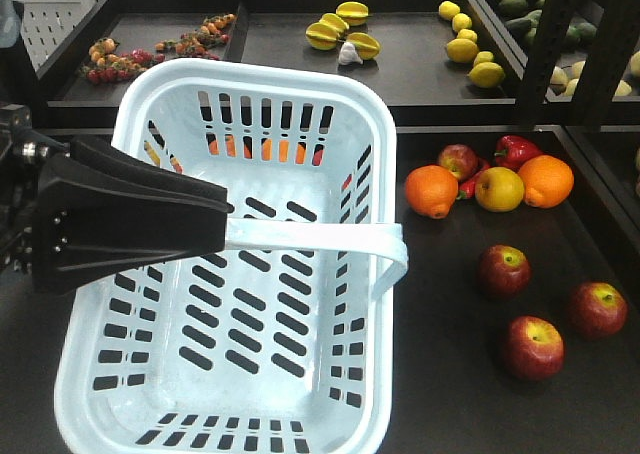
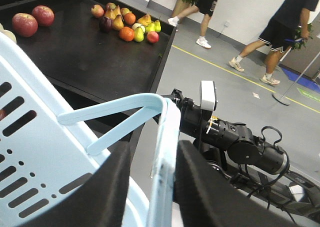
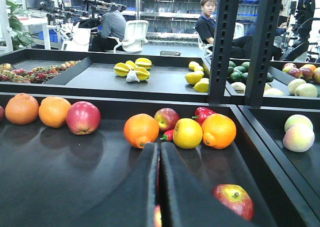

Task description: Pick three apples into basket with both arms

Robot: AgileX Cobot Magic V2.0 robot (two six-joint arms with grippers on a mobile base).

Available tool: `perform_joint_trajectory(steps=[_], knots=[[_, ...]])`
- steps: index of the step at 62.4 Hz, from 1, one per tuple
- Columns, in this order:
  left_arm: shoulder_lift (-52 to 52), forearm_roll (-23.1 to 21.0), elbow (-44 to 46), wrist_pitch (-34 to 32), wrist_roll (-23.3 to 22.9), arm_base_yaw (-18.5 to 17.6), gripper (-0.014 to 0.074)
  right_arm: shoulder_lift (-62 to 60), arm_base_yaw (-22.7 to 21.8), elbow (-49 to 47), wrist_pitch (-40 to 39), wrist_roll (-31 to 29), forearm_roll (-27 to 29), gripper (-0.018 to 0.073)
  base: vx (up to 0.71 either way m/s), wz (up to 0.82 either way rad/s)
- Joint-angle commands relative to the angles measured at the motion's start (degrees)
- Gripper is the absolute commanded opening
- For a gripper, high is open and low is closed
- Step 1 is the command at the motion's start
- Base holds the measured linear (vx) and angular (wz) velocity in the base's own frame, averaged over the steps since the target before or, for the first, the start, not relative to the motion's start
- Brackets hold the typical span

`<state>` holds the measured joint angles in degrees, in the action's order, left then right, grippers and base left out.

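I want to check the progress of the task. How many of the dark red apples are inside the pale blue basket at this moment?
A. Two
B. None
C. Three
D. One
B: in the front view the basket shows only its bare slotted floor, and all three apples lie on the black tray to its right.

Bright, even overhead light, soft shadows; near pincers slightly blurred.
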<state>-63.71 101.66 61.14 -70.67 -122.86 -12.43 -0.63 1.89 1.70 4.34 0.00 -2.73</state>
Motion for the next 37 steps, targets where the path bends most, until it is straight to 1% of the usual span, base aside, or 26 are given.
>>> perform_joint_trajectory(steps=[1,37], knots=[[1.22,2.52,1.62,1.36,0.18,-0.13,-0.0008,-0.50,-0.09,0.59,-4.34,0.00,-0.18,-0.0004,0.01,-0.02],[1.22,2.52,1.62,1.36,0.18,-0.13,-0.0008,-0.50,-0.09,0.59,-4.34,0.00,-0.18,-0.0004,0.00,-0.01]])
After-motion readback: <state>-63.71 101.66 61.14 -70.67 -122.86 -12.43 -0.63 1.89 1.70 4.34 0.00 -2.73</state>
